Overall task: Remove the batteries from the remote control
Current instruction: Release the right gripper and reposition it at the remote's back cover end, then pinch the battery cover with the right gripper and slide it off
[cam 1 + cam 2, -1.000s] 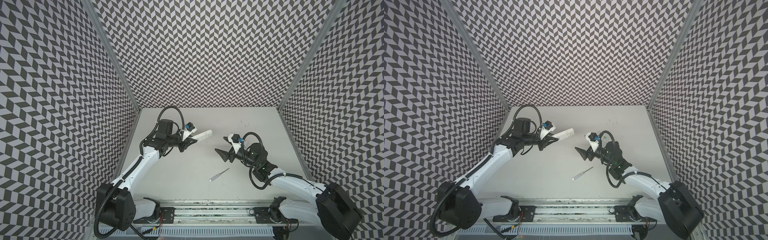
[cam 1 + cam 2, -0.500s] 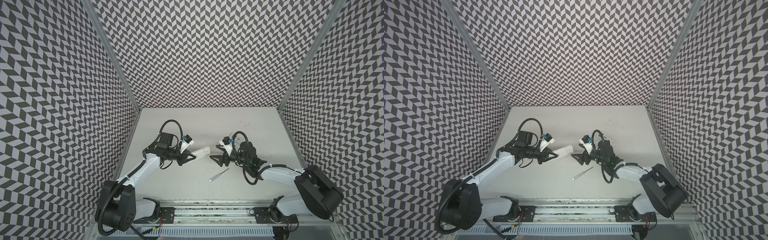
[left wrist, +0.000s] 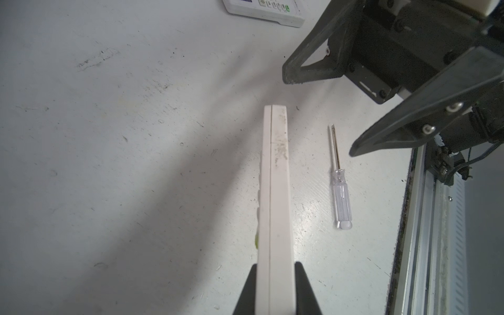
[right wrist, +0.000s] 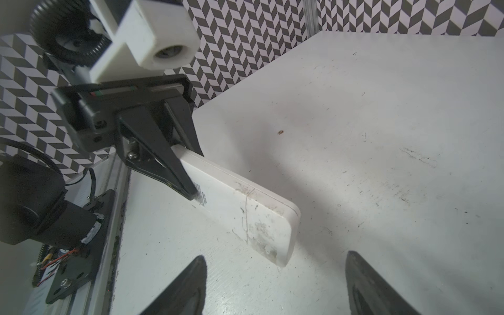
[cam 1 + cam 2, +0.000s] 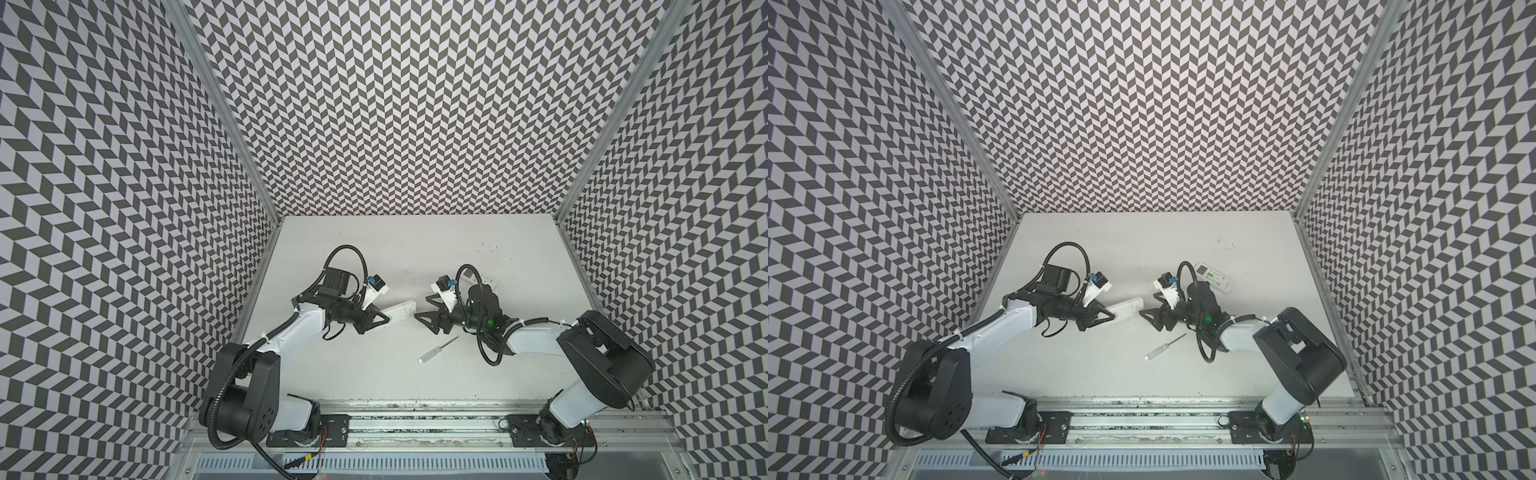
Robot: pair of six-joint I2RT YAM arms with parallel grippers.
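Clamping a slim white remote (image 5: 403,321) mid-frame, the left gripper (image 5: 386,330) may drop it if the spread right gripper (image 5: 420,313) bumps it.

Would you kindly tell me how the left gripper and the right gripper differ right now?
The left gripper is shut on the white remote; the right gripper is open and holds nothing. The left grips one end; the right faces the free end. Both are black.

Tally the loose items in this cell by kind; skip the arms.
White plastic remote controls: 2, the held remote and the flat-lying remote with a grey screen
Clear-handled metal screwdriver: 1
Total: 3
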